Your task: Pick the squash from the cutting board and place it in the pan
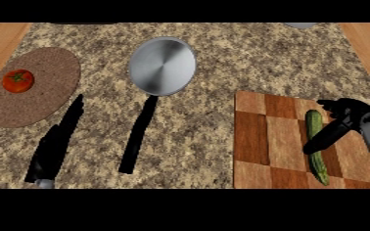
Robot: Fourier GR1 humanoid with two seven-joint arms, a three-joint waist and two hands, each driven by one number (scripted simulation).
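A long green squash (315, 149) lies lengthwise on the checkered wooden cutting board (267, 142) at the right. My right hand (348, 118) hovers at the squash's right side, open. Its thumb (325, 138) reaches down-left across the squash's middle, and the fingers sit near the squash's far end without closing round it. The silver pan (162, 66) sits in the middle of the counter, nothing in it, with its black handle (139, 136) pointing toward me. My left hand (54, 144) rests open at the lower left, fingers straight.
A red tomato (17, 80) sits on a round brown mat (39, 85) at the far left. Speckled stone counter (209, 127) separates the pan's handle from the board. A grey object (300, 25) shows at the top right edge.
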